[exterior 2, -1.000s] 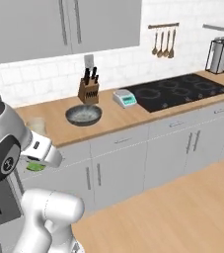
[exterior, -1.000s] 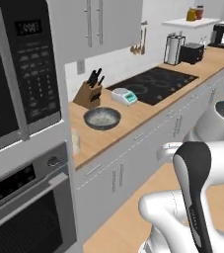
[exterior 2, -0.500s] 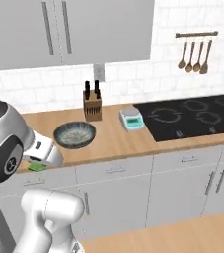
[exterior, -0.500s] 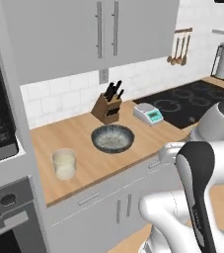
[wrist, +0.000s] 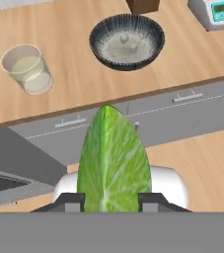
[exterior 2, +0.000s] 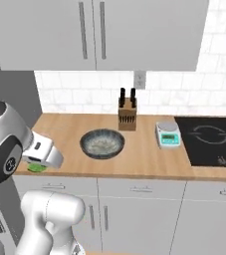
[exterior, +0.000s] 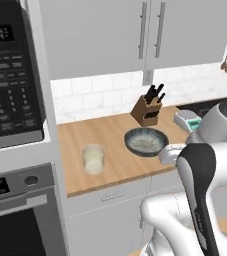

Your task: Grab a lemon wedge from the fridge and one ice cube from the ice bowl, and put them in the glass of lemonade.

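Observation:
My gripper point(wrist: 111, 201) is shut on the lemon wedge point(wrist: 113, 163), a yellow-green crescent standing up between the two dark fingertips. It hangs in front of the counter, over the floor and the drawer fronts. The wedge point(exterior 2: 36, 168) peeks out green under the white hand at the counter's left end. The glass of lemonade point(wrist: 26, 69) stands on the wooden counter, up and left of the wedge point(exterior: 93, 158). The ice bowl point(wrist: 127, 42), dark grey with pale contents, sits to the right of the glass point(exterior: 146, 141) point(exterior 2: 102, 143). The fridge is out of view.
A knife block point(exterior: 149, 107) stands against the tiled wall behind the bowl. A white kitchen scale point(exterior 2: 168, 134) sits right of the bowl, then a black cooktop point(exterior 2: 214, 147). A microwave point(exterior: 10, 75) over an oven point(exterior: 15, 215) bounds the counter's left end. Cabinets hang overhead.
The base has moved, so both base views have swung to face the counter with the glass and bowl head-on and nearer. The gripper has kept hold of the wedge.

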### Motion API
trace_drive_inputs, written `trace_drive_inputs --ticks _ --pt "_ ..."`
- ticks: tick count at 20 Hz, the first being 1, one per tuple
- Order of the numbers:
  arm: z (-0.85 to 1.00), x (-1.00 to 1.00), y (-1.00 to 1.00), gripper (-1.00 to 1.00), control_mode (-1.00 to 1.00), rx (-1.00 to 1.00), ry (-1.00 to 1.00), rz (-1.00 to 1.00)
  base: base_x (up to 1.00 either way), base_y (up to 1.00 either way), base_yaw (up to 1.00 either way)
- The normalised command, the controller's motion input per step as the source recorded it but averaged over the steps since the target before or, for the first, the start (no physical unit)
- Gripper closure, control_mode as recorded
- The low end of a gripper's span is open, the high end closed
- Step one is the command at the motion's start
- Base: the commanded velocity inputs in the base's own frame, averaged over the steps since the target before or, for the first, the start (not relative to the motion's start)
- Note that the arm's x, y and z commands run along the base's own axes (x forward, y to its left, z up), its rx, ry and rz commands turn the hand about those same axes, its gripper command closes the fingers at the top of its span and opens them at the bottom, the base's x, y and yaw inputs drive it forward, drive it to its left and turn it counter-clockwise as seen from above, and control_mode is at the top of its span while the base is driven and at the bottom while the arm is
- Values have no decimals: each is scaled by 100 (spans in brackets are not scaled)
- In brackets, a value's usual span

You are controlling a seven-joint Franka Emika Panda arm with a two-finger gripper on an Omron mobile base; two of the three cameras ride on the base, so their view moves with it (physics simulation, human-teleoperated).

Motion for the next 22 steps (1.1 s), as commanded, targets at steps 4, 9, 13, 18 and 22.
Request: trace_drive_inputs --ticks 4,9,13,18,22 --pt "0 0 0 100 100 0 0 0 32 -54 14" --pt "0 0 0 100 100 0 0 0 68 -32 30" --pt "0 0 0 100 100 0 0 0 48 -2 42" --pt "0 0 0 100 100 0 0 0 40 0 30" --pt "0 0 0 100 100 0 0 0 69 0 9"
